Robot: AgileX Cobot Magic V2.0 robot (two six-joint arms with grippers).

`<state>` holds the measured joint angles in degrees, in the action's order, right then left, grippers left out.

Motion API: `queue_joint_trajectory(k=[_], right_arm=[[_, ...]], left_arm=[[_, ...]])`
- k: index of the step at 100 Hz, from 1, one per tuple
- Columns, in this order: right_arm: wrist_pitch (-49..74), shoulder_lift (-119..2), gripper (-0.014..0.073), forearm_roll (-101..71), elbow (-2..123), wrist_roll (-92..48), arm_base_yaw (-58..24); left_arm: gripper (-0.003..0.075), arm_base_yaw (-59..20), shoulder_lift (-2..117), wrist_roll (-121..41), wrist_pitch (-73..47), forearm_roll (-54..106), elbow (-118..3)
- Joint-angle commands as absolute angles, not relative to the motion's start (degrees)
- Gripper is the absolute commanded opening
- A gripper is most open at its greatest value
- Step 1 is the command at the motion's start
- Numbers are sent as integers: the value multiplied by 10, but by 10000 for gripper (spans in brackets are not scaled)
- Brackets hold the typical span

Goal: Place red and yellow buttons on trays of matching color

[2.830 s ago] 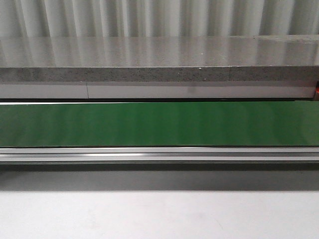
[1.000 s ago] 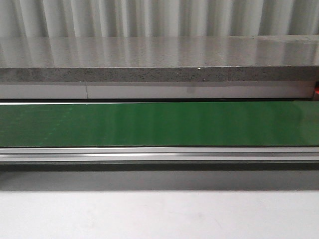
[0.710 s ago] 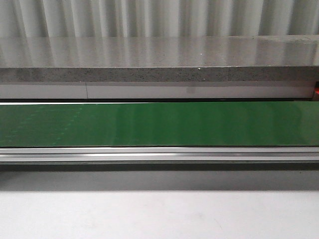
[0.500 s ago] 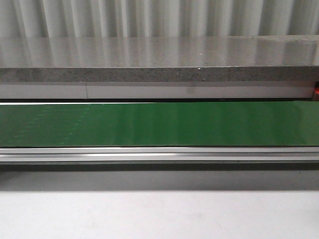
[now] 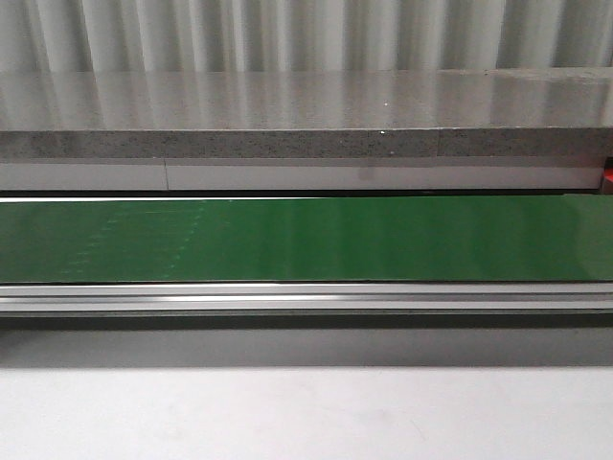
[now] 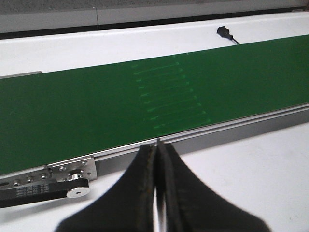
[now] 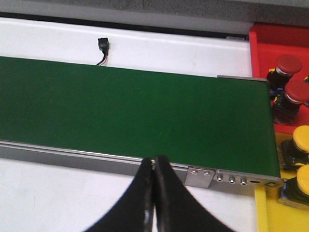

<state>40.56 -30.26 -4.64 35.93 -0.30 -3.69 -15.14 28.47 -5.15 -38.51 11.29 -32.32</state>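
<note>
While both jaws press together, red buttons sit well beside them

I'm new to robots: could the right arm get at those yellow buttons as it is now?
Probably yes: the yellow buttons sit uncovered in the yellow tray, nothing between, but the right gripper is shut and must open to grasp one.
</note>
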Motion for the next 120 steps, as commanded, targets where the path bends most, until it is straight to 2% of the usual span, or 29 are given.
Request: queue_joint_trajectory(k=[1, 21, 42, 52, 71, 93, 98, 105, 110, 120], right_arm=[[368, -257, -68, -41, 348, -10, -37], [372, -180, -68, -42, 315, -10, -37], [403, -175, -68, -42, 313, -10, -37], [410, -175, -68, -42, 313, -10, -37], [410, -175, -68, -42, 313, -10, -37], [410, -175, -68, -42, 313, -10, -37], [410, -175, -68, -42, 313, -10, -37], [410, -175, -68, -42, 313, -10, -37], [410, -175, -68, -42, 313, -10, -37], [410, -175, -68, -42, 313, -10, -37]], left_arm=[[-20, -155, 288, -50, -337, 123, -340], [-20, -155, 288, -50, -324, 123, -340], [-20, -154, 312, -48, -305, 112, -344], [-20, -138, 351, 21, -306, 100, -367], [-19, -70, 458, 39, -320, 86, -436], [-13, 45, 594, 39, -381, 87, -525], [12, 68, 628, 39, -392, 87, -544], [92, 97, 669, 38, -407, 87, -566], [180, 112, 696, 37, -416, 87, -580], [423, 136, 746, 37, -431, 87, -606]])
